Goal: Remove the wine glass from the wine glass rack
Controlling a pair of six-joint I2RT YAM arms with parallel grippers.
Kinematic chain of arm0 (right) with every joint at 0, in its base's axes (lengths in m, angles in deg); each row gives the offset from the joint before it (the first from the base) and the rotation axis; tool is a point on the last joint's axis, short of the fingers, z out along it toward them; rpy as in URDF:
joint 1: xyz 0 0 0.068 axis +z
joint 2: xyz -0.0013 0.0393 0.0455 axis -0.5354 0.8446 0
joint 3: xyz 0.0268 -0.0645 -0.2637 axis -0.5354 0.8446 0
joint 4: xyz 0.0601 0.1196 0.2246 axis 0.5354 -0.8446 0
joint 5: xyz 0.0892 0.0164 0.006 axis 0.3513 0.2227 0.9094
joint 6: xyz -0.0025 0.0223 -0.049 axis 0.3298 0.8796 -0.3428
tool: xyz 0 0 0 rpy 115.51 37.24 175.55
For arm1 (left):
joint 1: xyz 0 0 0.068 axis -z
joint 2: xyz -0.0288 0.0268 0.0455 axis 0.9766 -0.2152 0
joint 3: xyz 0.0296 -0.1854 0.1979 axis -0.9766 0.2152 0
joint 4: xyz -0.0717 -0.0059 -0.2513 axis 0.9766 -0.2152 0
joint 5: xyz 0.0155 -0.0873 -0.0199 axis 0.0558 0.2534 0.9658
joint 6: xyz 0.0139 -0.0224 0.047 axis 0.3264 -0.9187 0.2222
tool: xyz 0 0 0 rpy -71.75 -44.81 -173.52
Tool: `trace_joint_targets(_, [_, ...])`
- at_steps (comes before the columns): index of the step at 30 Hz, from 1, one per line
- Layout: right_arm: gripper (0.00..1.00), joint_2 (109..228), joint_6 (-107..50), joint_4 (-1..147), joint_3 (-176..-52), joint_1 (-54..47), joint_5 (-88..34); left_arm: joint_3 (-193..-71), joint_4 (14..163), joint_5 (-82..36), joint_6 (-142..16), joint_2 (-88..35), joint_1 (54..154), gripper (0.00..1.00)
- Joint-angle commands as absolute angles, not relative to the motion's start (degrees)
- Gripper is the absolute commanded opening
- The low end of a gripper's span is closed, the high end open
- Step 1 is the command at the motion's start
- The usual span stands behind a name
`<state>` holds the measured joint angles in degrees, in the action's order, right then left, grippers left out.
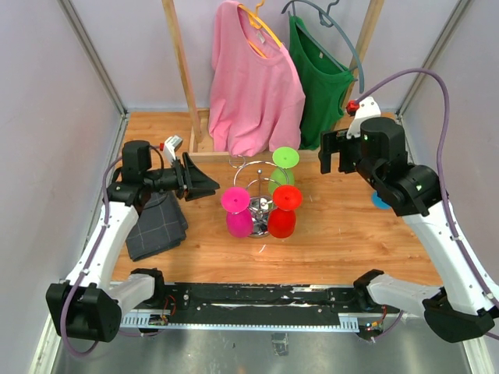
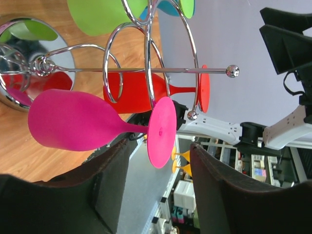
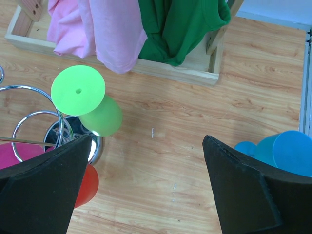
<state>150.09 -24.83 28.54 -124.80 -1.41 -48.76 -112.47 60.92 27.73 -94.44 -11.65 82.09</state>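
The chrome wine glass rack (image 1: 258, 185) stands mid-table with a pink glass (image 1: 238, 213), a red glass (image 1: 283, 211) and a green glass (image 1: 282, 167) hanging upside down from its arms. My left gripper (image 1: 204, 184) is open and empty, just left of the rack, pointing at it. In the left wrist view the pink glass (image 2: 73, 127) and its foot lie just ahead of the open gripper (image 2: 161, 195), not between the fingers (image 2: 112, 187). My right gripper (image 1: 334, 154) is open and empty, above the table right of the rack; its view shows the green glass (image 3: 92, 105) and the rack (image 3: 29, 130) at the left.
A tall wooden clothes rack (image 1: 185, 70) with a pink shirt (image 1: 253, 86) and a green shirt (image 1: 320, 74) stands at the back. A grey cloth (image 1: 160, 226) lies under the left arm. A blue glass (image 3: 285, 151) stands on the table at the right.
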Motion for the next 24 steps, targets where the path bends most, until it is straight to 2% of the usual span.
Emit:
trace_joint_targets(1, [0.98,149.29,-23.61,30.54,-125.77,0.25,-51.16,-111.95,62.33,29.91,-95.61,-12.11,83.91,0.55])
trace_joint_targets(18, [0.98,151.07,-23.59,31.00,-126.22,4.86,-51.61,-110.25,63.28,29.98,-95.36,-13.30,86.16,0.55])
trace_joint_targets(24, [0.98,150.41,-23.69,30.99,-125.76,5.11,-51.99,-110.49,63.46,30.54,-95.54,-13.55,86.36,0.49])
